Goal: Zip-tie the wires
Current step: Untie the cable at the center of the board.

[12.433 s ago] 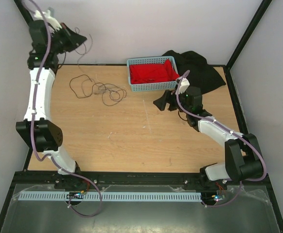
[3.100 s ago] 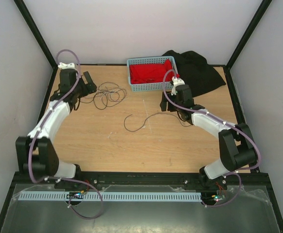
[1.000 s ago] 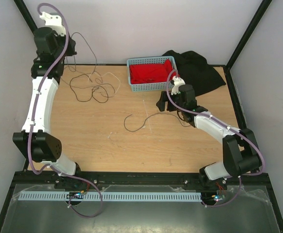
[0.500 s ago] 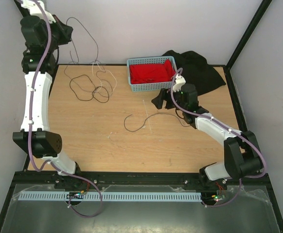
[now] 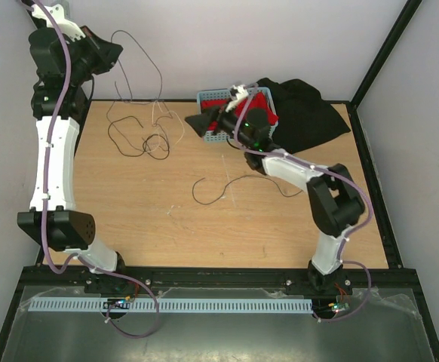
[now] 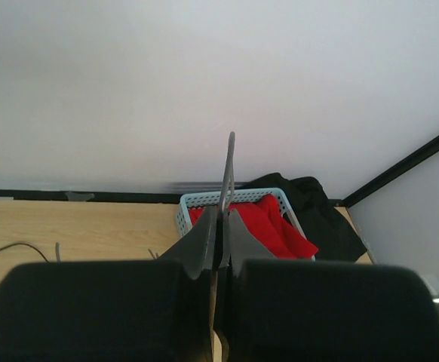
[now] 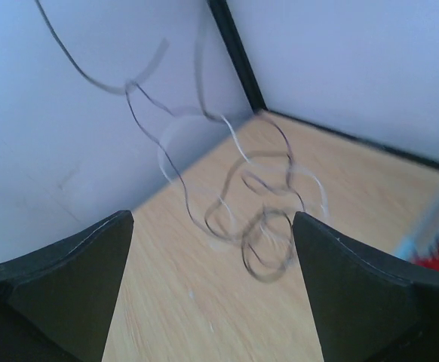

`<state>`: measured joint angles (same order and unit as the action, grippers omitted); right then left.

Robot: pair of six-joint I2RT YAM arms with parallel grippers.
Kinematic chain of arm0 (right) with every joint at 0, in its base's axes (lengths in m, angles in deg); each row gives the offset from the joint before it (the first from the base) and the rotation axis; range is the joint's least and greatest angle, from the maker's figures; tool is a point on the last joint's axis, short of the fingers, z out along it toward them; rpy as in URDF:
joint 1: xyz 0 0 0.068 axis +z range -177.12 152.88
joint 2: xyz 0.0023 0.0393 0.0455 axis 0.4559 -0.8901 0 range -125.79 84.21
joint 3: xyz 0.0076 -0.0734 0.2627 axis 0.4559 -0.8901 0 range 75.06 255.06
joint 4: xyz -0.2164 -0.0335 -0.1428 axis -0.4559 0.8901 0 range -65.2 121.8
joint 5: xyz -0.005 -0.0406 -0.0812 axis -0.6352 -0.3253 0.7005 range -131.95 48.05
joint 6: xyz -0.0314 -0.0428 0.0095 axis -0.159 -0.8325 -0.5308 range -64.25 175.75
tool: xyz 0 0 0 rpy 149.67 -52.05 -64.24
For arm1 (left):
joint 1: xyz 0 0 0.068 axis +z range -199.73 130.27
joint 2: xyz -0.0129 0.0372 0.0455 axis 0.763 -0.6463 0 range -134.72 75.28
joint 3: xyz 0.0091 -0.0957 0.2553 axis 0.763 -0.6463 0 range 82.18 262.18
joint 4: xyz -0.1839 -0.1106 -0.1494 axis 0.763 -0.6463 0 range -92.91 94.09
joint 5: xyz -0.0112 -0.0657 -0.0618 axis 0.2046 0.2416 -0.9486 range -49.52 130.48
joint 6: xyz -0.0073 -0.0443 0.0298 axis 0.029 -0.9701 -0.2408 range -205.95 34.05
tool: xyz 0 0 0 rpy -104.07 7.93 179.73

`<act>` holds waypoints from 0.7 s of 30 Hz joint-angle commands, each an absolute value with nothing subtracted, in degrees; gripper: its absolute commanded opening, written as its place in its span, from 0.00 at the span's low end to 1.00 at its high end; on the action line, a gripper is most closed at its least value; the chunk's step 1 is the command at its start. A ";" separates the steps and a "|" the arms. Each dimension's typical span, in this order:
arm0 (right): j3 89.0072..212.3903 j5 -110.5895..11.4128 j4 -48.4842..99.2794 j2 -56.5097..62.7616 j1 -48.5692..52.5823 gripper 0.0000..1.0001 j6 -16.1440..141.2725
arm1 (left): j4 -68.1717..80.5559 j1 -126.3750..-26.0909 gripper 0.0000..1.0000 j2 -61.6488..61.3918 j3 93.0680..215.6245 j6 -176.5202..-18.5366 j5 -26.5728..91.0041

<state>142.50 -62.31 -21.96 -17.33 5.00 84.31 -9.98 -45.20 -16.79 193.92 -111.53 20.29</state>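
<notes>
I have the left gripper (image 5: 115, 53) raised high at the far left corner, jaws pinched tight on the wires (image 5: 140, 128). In the left wrist view one thin strand (image 6: 228, 162) pokes straight up out of the closed fingers (image 6: 203, 235). From that grip the wires hang down in curly loops and pile on the table (image 5: 167, 234) right below and slightly to the right of it. The right gripper (image 5: 192, 121) is spread wide and holds nothing. It points at the hanging wires (image 7: 261, 188), which I see framed ahead between its two fingers (image 7: 69, 290), well apart from both. The blue basket (image 5: 204, 96) with the red cloth (image 6: 268, 222) sits right behind the right gripper. A loose strand (image 5: 219, 187) lies flat on the table, on the near side of the right gripper and not touching it.
</notes>
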 commanded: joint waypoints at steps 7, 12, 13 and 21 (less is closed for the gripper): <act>173.95 -59.34 -22.00 -38.49 12.31 0.98 86.94 | -8.22 -44.61 0.00 -11.71 189.80 -112.36 17.37; 187.22 -54.15 -12.56 -46.98 13.75 0.96 86.67 | -7.74 -44.08 0.00 -11.43 189.49 -113.11 15.63; 189.52 -53.55 -11.57 -48.80 13.75 0.95 87.29 | -7.68 -43.96 0.00 -11.40 189.49 -113.43 15.30; 210.53 -50.51 -2.46 -62.89 14.24 0.84 86.95 | -4.74 -42.31 0.00 -11.35 189.77 -118.92 10.38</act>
